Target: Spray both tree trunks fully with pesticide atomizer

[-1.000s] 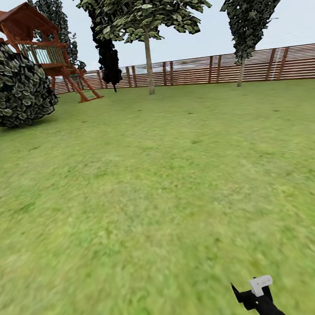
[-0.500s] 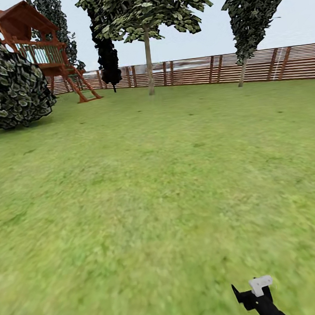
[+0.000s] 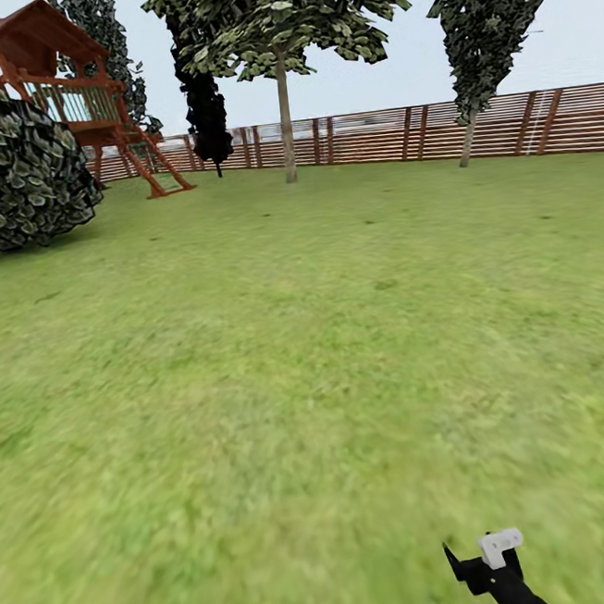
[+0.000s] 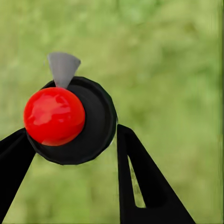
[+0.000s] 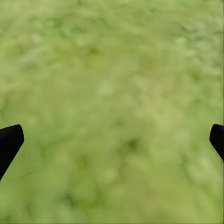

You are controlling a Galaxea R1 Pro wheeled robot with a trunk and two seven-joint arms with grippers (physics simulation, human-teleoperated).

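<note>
Green lawn (image 3: 308, 357) runs to the slatted fence (image 3: 470, 126), where a pale-trunked tree (image 3: 285, 118) stands; the view has drifted slightly since a second ago, suggesting the robot is still moving toward it. Left hand (image 4: 74, 154) appears clamped on the red-topped atomizer (image 4: 70, 119); right hand (image 5: 112, 140) hangs spread wide, empty.

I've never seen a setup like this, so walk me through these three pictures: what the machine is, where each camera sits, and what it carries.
It is a simulated wheeled robot with two arms. The wide picture comes from its head, looking over a lawn toward a wooden fence, a tree and a play tower. The other two come from cameras at each wrist. The left claw is shut on the atomizer, seen from above: red top, black body, grey nozzle. The right claw is open, over grass.
</note>
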